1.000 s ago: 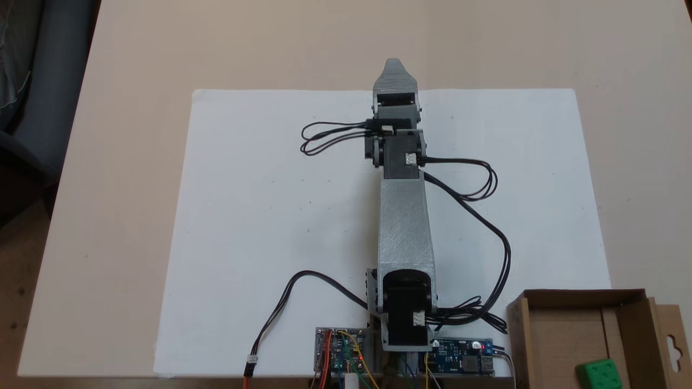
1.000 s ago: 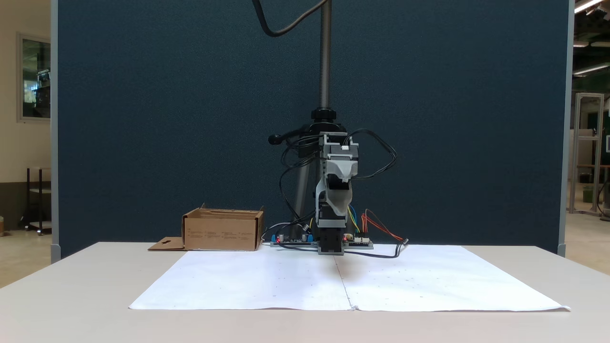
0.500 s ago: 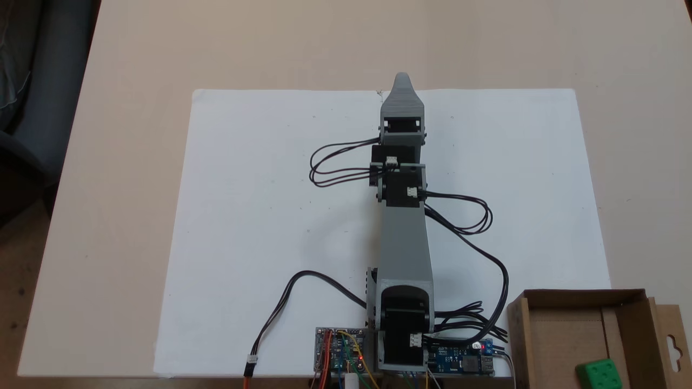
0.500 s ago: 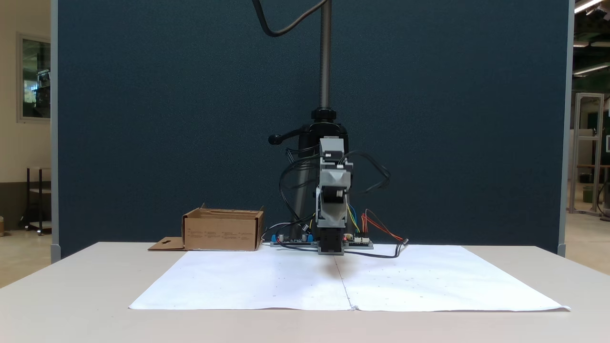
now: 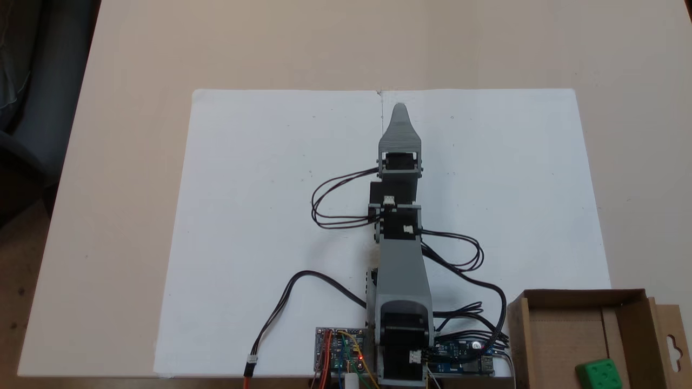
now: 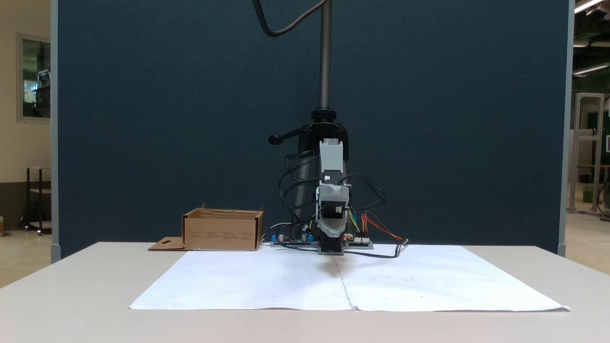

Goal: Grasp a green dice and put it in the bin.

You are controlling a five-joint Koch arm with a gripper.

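The green dice (image 5: 599, 374) lies inside the bin (image 5: 562, 340), a brown cardboard box at the lower right corner of a fixed view, next to the arm's base. From the front the bin (image 6: 221, 232) stands left of the arm and its walls hide the dice. My gripper (image 5: 400, 108) points away from the base over the white paper, far from the bin, with nothing seen in it. One grey tip shows from above. From the front the gripper (image 6: 332, 232) hangs low over the paper, its jaws stacked, so the gap between them is unclear.
A white paper sheet (image 5: 259, 216) covers the middle of the beige table (image 5: 108, 135). Circuit boards (image 5: 339, 351) and looping black cables (image 5: 335, 205) sit around the arm's base. A camera stand pole (image 6: 325, 57) rises behind the arm before a dark blue partition (image 6: 167, 119).
The arm has folded back toward its base. The gripper tip has drawn in from past the paper's far edge and has dropped lower. The dice and bin have not moved.
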